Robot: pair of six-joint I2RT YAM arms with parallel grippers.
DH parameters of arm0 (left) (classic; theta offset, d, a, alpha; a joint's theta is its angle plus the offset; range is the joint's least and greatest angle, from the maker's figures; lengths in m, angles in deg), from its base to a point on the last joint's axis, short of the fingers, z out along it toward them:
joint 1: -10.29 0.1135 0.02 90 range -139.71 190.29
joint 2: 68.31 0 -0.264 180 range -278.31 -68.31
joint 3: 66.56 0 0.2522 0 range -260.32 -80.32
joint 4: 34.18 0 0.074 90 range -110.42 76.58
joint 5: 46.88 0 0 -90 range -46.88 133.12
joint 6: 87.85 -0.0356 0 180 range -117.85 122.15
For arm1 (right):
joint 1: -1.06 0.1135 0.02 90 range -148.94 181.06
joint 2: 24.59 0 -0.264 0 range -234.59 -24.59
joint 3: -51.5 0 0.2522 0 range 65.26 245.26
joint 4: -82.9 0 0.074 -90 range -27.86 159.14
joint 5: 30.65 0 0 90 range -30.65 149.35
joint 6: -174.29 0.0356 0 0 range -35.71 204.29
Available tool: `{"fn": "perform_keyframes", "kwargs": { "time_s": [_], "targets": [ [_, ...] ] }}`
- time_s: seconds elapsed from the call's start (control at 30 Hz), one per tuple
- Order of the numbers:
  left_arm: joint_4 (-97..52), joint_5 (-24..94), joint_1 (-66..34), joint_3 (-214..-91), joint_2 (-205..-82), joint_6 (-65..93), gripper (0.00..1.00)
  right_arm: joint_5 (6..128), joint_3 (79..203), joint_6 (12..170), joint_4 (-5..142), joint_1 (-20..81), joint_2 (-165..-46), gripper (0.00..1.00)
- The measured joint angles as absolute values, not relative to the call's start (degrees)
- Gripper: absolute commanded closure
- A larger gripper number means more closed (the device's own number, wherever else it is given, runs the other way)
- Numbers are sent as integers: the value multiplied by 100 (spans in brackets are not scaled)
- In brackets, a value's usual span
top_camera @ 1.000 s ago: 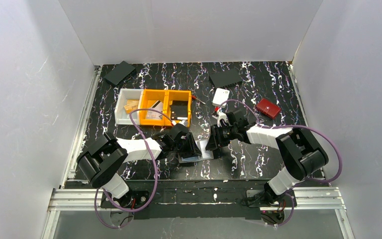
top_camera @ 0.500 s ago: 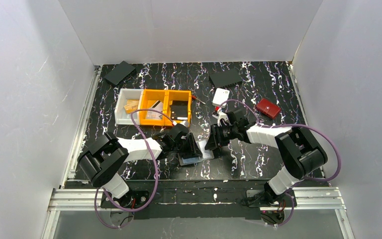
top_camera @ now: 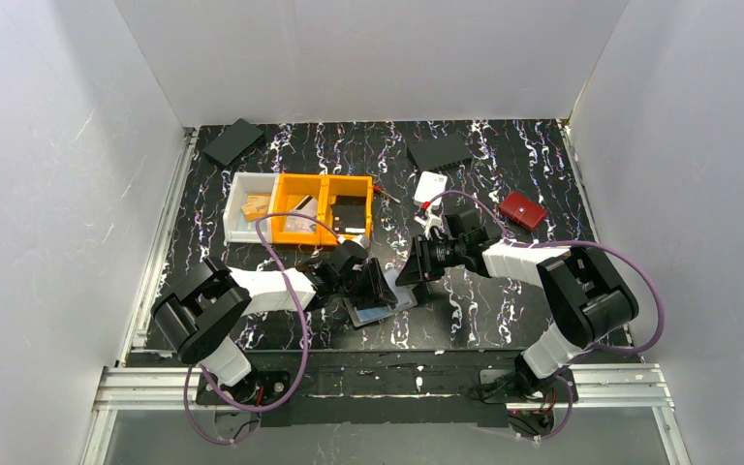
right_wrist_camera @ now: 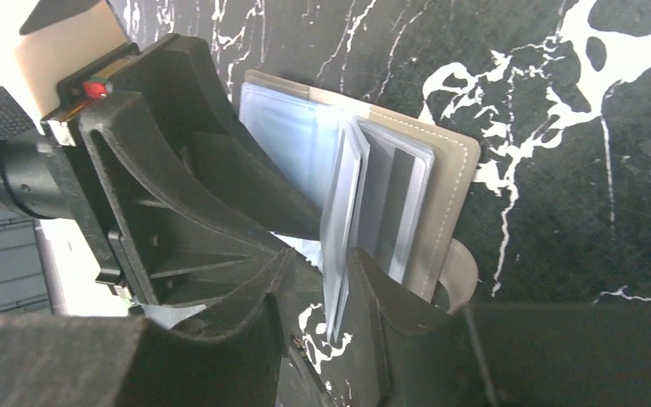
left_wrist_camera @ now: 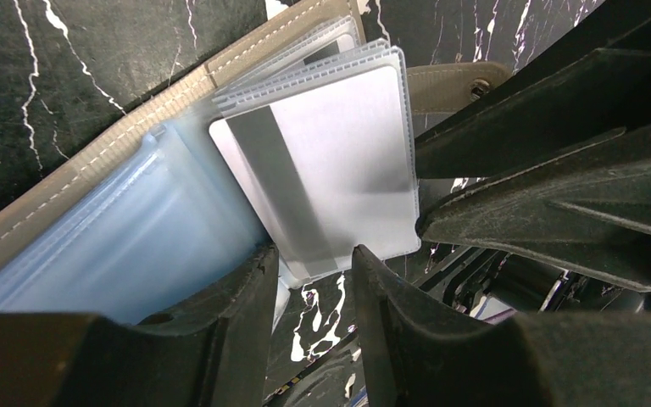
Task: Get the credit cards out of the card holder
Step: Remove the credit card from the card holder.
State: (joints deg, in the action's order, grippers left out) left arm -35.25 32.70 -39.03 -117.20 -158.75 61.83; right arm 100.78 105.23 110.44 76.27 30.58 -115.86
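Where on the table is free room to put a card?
Free: table strip between left black plate and right black plate; also the near patch between card holder and right arm. Crowded: around the card holder, where left gripper and right gripper meet.

The card holder (top_camera: 380, 312) lies open near the table's (top_camera: 489, 312) front edge. The left gripper (top_camera: 378, 290) and right gripper (top_camera: 408, 276) meet over it, with an orange bin (top_camera: 322, 192) behind.
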Motion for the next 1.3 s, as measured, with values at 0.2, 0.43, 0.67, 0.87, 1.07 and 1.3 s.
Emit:
{"fn": "perform_keyframes", "kwargs": {
  "time_s": [0.2,0.43,0.67,0.87,1.07,1.3],
  "targets": [
    [-3592,3214,-3903,-11716,-15875,6183,58,10307,10523,11204,7754,3032,-11618,69],
    [-3800,3148,-3901,-11626,-15846,6150,50,10366,10523,11293,7824,2999,-11690,71],
    [-4023,3013,-3903,-11543,-15776,6056,37,10441,10523,11313,7837,2999,-11708,68],
    [-4113,2916,-3903,-11530,-15759,5999,33,10576,10523,11394,7920,2999,-11734,67],
    [-4126,2892,-3903,-11530,-15765,6013,39,10705,10523,11425,7966,3001,-11734,67],
    [-4123,2892,-3903,-11530,-15789,6098,49,10775,10523,11440,7968,3001,-11734,61]
  ]
}}
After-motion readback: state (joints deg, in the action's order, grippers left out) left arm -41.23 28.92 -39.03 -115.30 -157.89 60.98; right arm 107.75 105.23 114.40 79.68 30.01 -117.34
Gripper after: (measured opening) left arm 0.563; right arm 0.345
